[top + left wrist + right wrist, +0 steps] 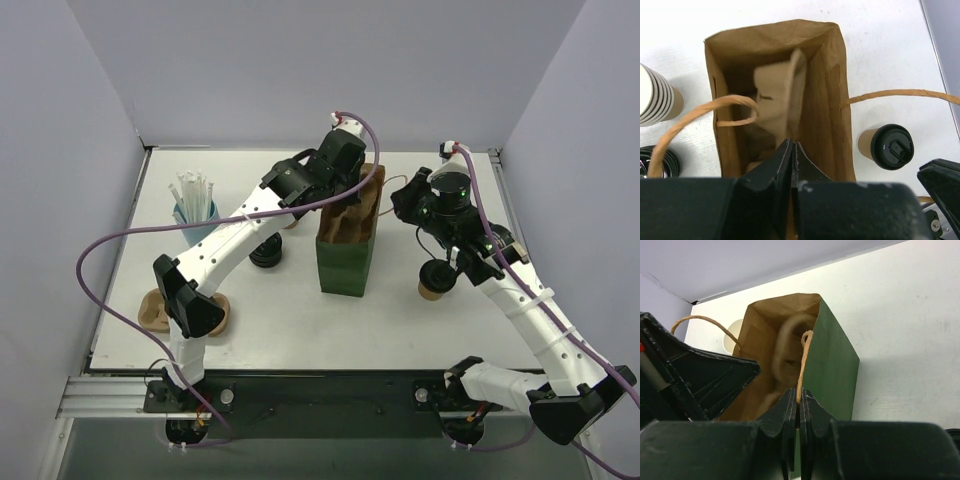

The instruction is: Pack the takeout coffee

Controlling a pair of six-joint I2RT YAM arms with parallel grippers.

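Centrally, left gripper [792, 150] is closed over the bag [345, 265], right gripper [799, 397] clamps its twine handle [802, 360] — mouth open. The takeout coffee [437, 281] stands upright at the bag's right in the top view — bare table [300, 320] between.

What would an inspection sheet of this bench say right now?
Surface: white table, faint marks.
Job's things: takeout coffee stands lidded beside the open paper bag, not yet inside.
Clutter: stack of cups, black lids, straws in a blue holder, brown cardboard pieces.
Grippers: left gripper closed, over the bag's opening; right gripper closed on its handle.
Cables: purple cables loop along both arms.
Surroundings: plain grey walls.
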